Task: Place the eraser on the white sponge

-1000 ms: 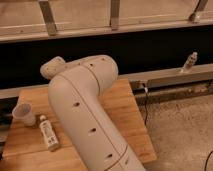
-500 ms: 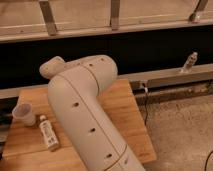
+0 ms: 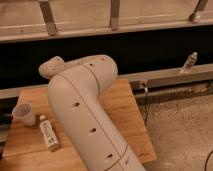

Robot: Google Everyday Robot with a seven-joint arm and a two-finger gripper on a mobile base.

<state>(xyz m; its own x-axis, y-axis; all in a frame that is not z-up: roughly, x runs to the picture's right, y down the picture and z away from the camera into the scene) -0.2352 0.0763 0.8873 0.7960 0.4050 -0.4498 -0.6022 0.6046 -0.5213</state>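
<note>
Eraser: you cannot see it in this view, nor the sponge. The claw is out of sight too, so you cannot tell whether it is released, clenched or grasping anything, and nothing can be placed relative to it. The arm fills the middle of the table and may hide all three.

The risk, as I judge it: if you move now, you move blind. The arm's bulk could sweep the cup or the lying bottle just beside it off the table. You could also take that white bottle for the eraser; its shape says otherwise.

Against the earlier frames the claw cannot be compared; arm, cup and bottle sit where they were.
</note>
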